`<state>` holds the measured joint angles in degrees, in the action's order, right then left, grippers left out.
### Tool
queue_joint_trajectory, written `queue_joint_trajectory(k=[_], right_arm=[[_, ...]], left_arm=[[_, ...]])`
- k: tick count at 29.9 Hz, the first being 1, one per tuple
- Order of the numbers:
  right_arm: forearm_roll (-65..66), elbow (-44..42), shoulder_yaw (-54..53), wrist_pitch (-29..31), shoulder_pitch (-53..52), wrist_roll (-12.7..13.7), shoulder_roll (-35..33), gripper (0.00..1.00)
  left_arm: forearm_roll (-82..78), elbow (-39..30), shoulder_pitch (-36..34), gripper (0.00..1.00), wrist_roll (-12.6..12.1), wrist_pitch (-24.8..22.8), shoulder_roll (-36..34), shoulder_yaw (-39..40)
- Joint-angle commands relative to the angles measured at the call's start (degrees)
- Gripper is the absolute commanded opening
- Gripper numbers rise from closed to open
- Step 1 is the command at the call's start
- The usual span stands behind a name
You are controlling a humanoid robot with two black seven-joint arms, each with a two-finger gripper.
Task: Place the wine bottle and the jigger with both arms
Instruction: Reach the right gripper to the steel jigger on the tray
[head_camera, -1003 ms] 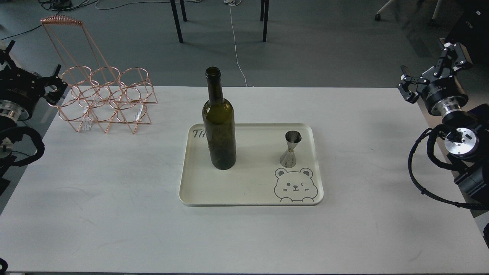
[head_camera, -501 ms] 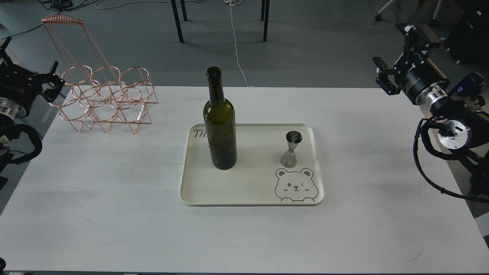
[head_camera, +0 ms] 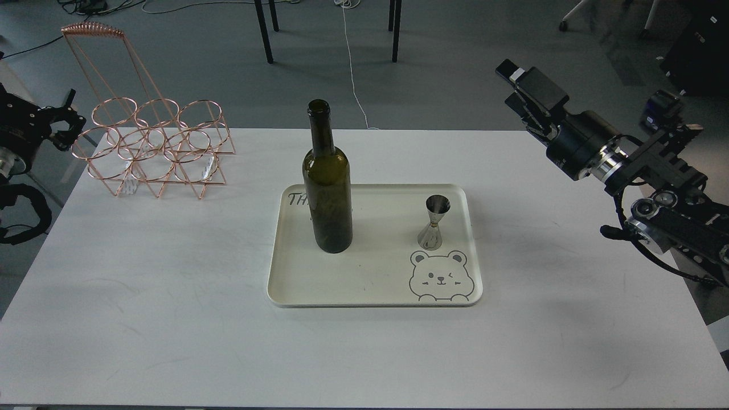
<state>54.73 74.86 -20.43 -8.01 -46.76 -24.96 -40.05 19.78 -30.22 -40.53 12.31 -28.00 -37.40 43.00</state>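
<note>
Standing upright on the tray (head_camera: 296, 285), the bottle (head_camera: 327, 188) sits toward its left side and the jigger (head_camera: 434, 223) toward its right, just behind the printed bear (head_camera: 441, 277) — the two well apart, neither touched by anything. The right gripper (head_camera: 519, 85) hovers beyond the table's (head_camera: 171, 319) far right corner, holding nothing; it is seen edge-on, so I cannot tell how wide its fingers stand. The left gripper (head_camera: 60, 124) hangs at the far left, beside the copper wire rack (head_camera: 154, 148), also holding nothing, too dark and small to read its opening. By my judgement the task has hardly begun: both grasps are still to come, and both placements after them.
</note>
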Motion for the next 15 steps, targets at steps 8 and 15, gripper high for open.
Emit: queue_joint_trajectory(k=[8, 15], right_arm=[[29.45, -1.28, 13.91, -5.87, 0.44, -3.04, -1.7, 0.98], [38.17, -11.48, 18.67, -8.87, 1.06, -3.04, 2.42, 0.98]], left_arm=[[0.0, 0.07, 0.01, 0.98, -0.01, 0.0, -1.27, -0.02], [0.0, 0.07, 0.1, 0.98, -0.01, 0.0, -2.59, 0.07]])
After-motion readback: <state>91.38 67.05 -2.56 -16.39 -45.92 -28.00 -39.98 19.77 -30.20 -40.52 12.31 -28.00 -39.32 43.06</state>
